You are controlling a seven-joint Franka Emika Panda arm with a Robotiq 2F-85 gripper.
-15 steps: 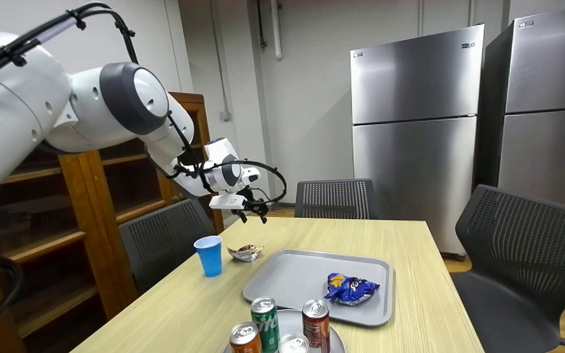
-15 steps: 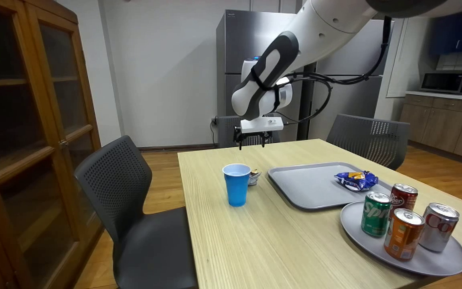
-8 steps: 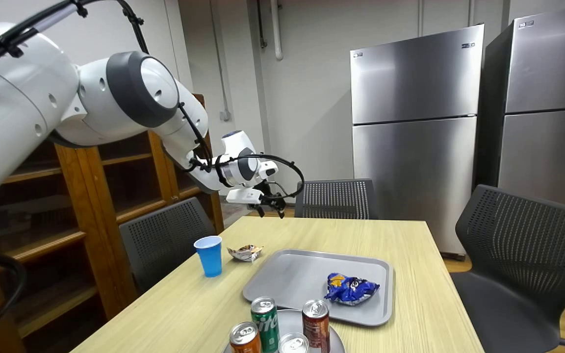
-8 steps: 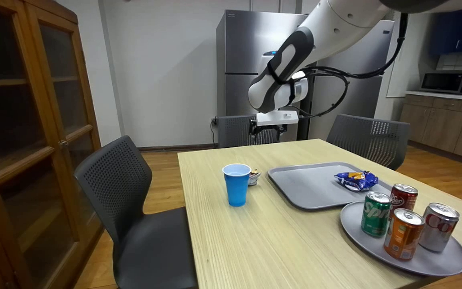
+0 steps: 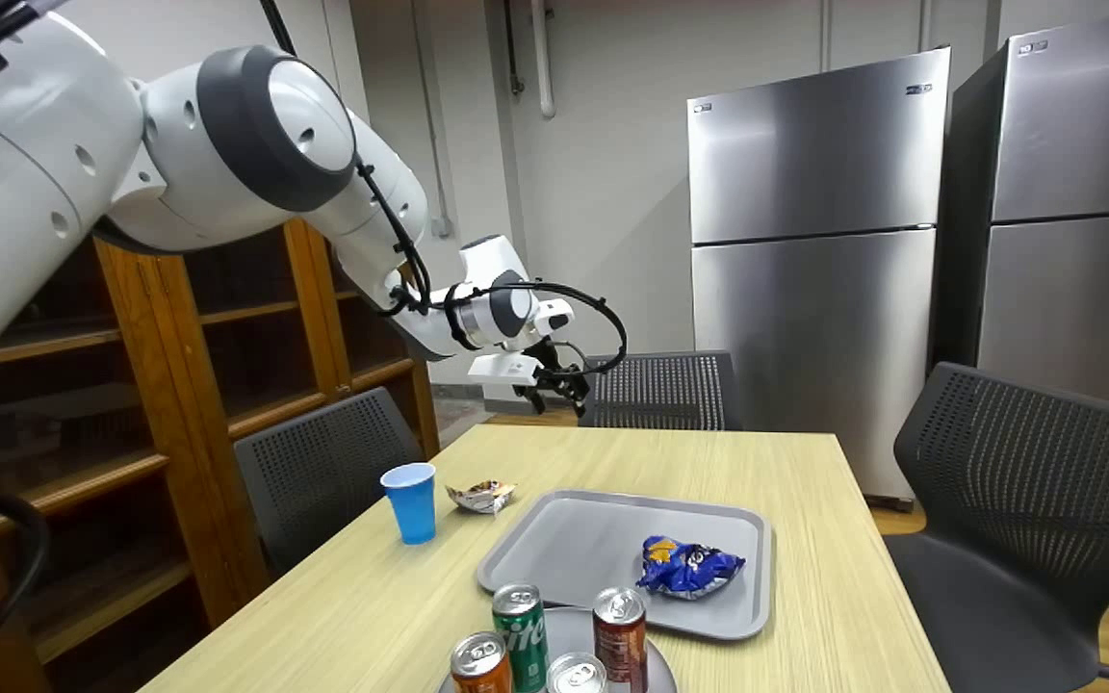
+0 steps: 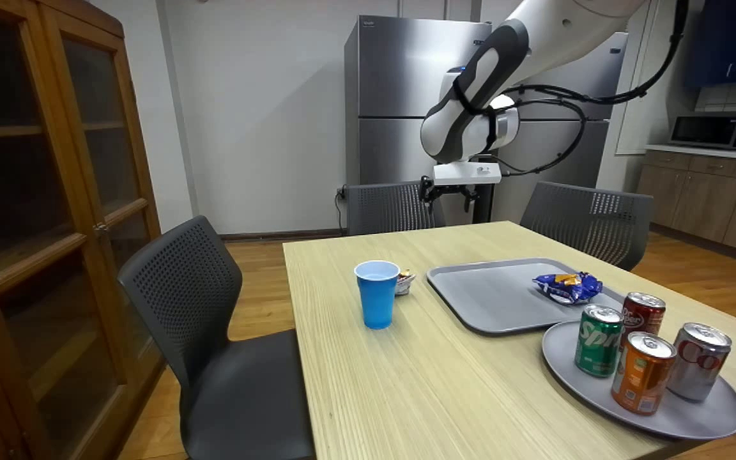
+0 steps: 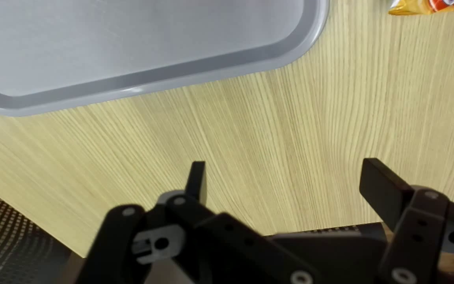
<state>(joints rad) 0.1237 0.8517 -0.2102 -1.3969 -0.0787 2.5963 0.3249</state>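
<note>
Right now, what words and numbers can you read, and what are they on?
"Spr": green can
"ite": the same can, in an exterior view
"Dr": dark red can; letters below are unclear
"Co": silver can
Too small or blurred: the orange can, blue packet, silver packet and fridge labels.

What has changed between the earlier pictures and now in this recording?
In both exterior views the hand has moved rightward and upward in the picture. Nothing was taken hold of or let go: the jaws were open and empty, and still are. Unmoved: the blue cup, the small wrapper, the tray, the blue bag on it, and the four cans on the round plate.
</note>
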